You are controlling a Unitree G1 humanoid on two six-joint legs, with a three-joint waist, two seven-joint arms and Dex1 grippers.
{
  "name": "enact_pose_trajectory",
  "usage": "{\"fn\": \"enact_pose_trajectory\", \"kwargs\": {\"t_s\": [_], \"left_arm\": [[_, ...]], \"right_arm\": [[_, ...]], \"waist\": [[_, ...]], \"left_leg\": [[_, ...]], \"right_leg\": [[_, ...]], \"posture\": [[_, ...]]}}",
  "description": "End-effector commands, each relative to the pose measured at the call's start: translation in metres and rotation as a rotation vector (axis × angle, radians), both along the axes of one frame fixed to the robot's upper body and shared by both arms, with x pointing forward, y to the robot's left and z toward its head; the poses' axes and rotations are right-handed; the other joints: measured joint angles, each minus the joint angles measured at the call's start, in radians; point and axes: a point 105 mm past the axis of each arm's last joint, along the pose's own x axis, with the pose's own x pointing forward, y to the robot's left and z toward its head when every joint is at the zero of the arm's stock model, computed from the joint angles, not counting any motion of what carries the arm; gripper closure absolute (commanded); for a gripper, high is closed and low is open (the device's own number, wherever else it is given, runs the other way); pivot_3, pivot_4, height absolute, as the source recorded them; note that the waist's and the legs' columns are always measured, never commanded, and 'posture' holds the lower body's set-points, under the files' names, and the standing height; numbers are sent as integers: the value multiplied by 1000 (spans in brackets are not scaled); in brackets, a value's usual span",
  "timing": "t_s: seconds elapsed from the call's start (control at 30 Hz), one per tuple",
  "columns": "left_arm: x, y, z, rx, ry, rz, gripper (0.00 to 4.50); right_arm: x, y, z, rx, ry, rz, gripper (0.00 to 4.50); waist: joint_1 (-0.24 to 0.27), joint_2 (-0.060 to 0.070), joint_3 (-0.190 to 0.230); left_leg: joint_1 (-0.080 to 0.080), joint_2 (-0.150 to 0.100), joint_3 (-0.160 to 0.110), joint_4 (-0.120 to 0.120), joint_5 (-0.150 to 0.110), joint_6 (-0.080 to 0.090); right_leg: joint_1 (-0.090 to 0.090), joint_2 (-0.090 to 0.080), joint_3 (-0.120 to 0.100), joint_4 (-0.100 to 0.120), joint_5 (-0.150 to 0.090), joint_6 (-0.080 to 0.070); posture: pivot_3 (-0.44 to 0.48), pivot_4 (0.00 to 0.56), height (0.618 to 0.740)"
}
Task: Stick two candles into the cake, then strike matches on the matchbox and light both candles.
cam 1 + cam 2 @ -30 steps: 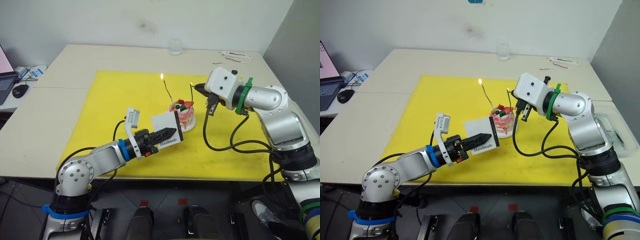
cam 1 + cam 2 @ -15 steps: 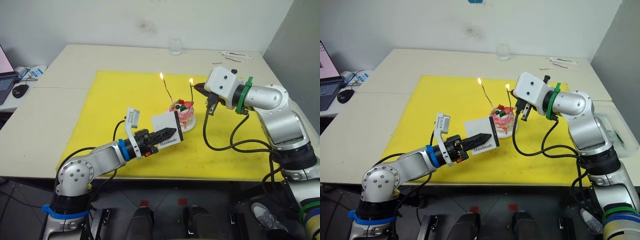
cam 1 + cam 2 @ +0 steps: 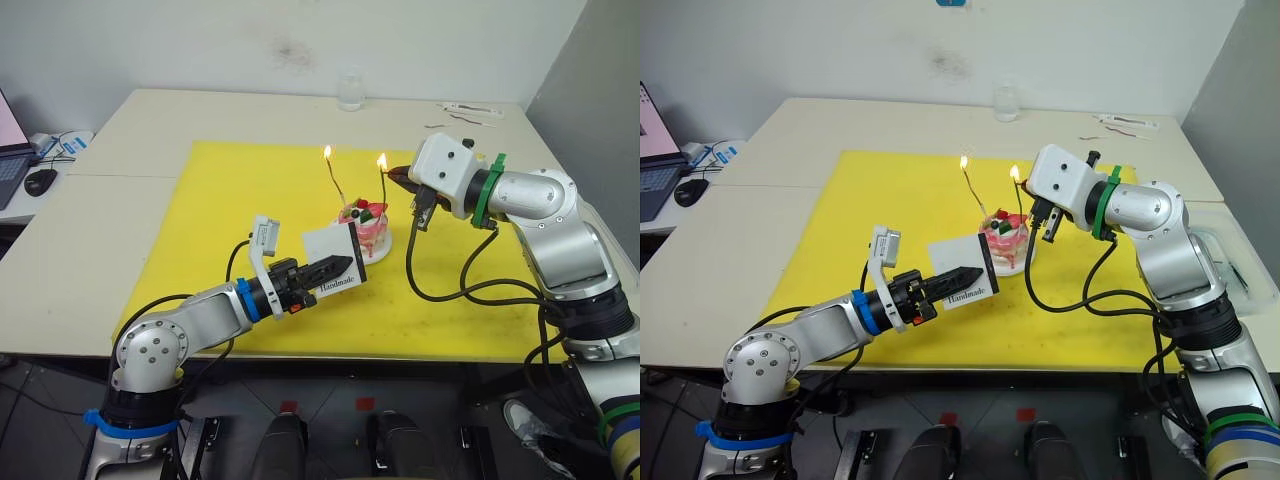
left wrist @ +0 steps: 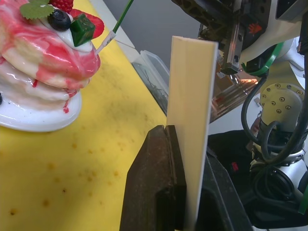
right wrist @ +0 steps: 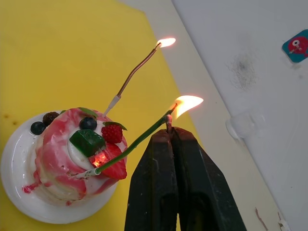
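Right wrist view had the right gripper [image 5: 169,132] pinched on what looked like a burning match [image 5: 168,123], right at the tip of one lit candle [image 5: 139,140]. Both candles stood in the cake [image 3: 366,224], mid yellow mat [image 3: 250,190]. Left gripper [image 3: 340,265] clamped the matchbox [image 3: 337,257] upright just beside it.

yellow mat [image 3: 250,200] on table [image 3: 120,130] | glass [image 3: 349,93] far edge | laptop [image 3: 10,150], mouse [image 3: 41,181] left
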Motion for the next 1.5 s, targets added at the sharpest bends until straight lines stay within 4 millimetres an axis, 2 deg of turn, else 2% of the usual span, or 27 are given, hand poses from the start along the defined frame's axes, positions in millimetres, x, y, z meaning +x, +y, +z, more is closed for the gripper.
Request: {"fn": "enact_pose_trajectory", "kwargs": {"t_s": [0.03, 1.27, 1.4, 1.5], "left_arm": [[-4, -3, 9, -28, -27, -19, 4500], [-5, -3, 9, -29, -24, -25, 4500], [-6, -4, 9, -26, -24, -33, 4500], [-7, -4, 8, -22, -24, -34, 4500]], "right_arm": [[-4, 2, 19, 9, -71, 14, 4472], [-5, 1, 19, 9, -67, 9, 4472], [-7, -7, 18, 13, -63, -18, 4472], [-12, -22, 15, 13, -44, -68, 4472]], "waist": [[0, 0, 0], [0, 0, 0], [0, 0, 0], [2, 0, 0]], "left_leg": [[0, 0, 0, 0, 0, 0], [0, 0, 0, 0, 0, 0], [0, 0, 0, 0, 0, 0], [0, 0, 0, 0, 0, 0]], "right_leg": [[0, 0, 0, 0, 0, 0], [0, 0, 0, 0, 0, 0], [0, 0, 0, 0, 0, 0], [0, 0, 0, 0, 0, 0]], "posture": [[0, 150, 740], [0, 150, 740], [0, 150, 740], [0, 150, 740]]}}
